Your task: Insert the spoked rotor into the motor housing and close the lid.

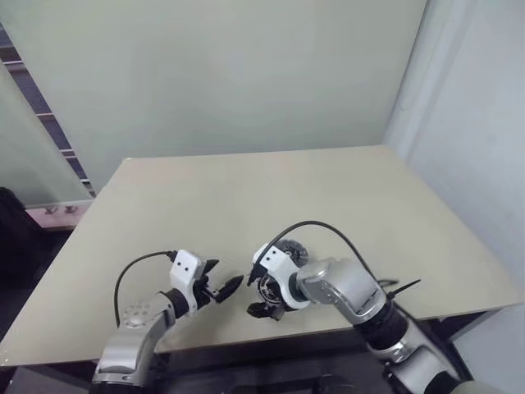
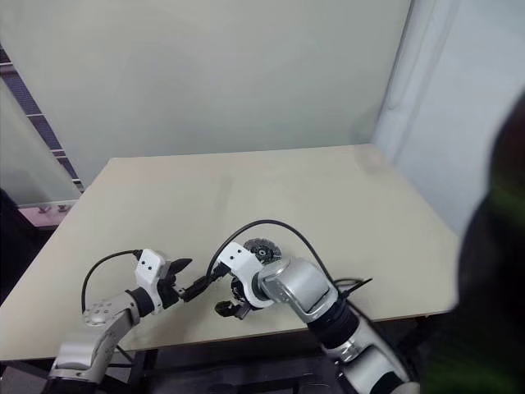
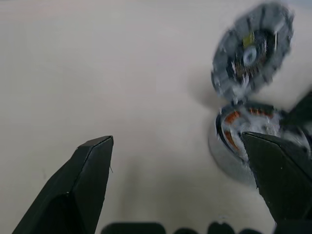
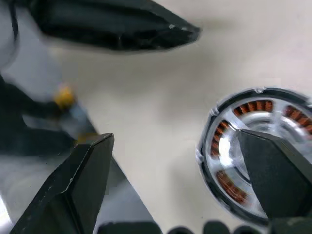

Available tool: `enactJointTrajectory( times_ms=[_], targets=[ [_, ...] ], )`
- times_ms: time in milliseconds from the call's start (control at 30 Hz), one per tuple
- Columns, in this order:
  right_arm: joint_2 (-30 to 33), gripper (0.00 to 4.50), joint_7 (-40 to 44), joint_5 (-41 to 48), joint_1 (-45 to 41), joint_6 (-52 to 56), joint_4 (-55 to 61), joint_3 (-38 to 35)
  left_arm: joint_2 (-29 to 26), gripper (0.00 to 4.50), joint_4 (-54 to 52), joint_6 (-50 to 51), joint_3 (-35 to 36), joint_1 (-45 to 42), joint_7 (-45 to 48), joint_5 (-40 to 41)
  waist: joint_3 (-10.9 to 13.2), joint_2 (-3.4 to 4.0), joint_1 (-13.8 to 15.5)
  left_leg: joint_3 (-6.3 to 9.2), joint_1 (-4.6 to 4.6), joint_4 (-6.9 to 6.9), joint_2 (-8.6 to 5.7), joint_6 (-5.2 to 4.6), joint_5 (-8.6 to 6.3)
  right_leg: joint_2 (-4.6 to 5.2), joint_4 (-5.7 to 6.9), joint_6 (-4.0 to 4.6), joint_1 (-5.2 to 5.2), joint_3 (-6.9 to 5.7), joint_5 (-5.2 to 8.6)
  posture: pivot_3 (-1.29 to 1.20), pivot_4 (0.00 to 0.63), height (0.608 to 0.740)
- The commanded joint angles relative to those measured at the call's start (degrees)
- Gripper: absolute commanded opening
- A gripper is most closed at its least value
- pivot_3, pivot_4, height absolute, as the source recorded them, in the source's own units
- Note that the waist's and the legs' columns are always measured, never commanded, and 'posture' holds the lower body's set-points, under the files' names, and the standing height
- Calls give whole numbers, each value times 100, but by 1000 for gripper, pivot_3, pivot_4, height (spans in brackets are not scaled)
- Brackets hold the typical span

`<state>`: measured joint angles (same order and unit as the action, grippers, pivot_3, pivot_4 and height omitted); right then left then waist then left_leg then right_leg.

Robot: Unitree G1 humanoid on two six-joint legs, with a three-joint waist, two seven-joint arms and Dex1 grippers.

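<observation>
The motor housing (image 4: 222, 180), a dark ring with copper windings, lies on the table near its front edge. The shiny silver spoked rotor (image 4: 258, 122) sits inside it. My right gripper (image 4: 175, 139) hovers over the housing, open, one finger above the ring and nothing held. The lid (image 3: 252, 48), a dark grey toothed disc, rests tilted just beyond the housing (image 3: 234, 126). My left gripper (image 1: 227, 273) stands open and empty just left of the housing, pointing toward it.
The pale table (image 1: 328, 189) stretches bare behind the parts to a plain wall. Its front edge runs close below both grippers. A black cable (image 1: 328, 228) loops up over my right wrist.
</observation>
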<state>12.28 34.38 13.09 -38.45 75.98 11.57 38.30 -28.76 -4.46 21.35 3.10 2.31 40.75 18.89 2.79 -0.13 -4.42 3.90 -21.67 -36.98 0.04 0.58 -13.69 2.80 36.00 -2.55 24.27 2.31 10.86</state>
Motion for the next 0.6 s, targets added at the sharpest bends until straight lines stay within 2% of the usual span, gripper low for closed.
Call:
enactJointTrajectory(
  times_ms=[33,133,233,367,600],
  targets=[
    [800,4460,761,-10,-499,-640,553,836,-281,4500,-387,296,-19,101,319,160,0,0,0,2,1,3,0,0,0,0,-5,0,1,-2,0,0,0,740],
    [1460,4460,1179,-271,-791,-1181,737,1498,-419,4500,-484,436,-105,183,431,94,0,0,6,3,-5,8,-1,0,-1,1,-13,0,3,-4,0,0,0,740],
    [1790,4460,1383,-654,-947,-1696,700,1997,-441,4500,-541,484,-196,213,471,36,1,-1,8,2,-6,12,-1,0,-1,2,-15,-1,4,-4,0,0,0,740],
    [1810,4460,1387,-1192,-936,-2320,398,2302,-450,4500,-653,534,-365,242,525,13,1,-2,8,0,-5,12,1,0,-1,1,-13,-1,5,-3,0,0,0,740],
    [1546,4460,1427,-1724,-798,-2679,-55,2365,-556,4500,-798,644,-600,298,701,11,1,-2,13,-2,0,7,2,0,-1,1,-12,-1,5,-3,0,0,0,740]
  ],
)
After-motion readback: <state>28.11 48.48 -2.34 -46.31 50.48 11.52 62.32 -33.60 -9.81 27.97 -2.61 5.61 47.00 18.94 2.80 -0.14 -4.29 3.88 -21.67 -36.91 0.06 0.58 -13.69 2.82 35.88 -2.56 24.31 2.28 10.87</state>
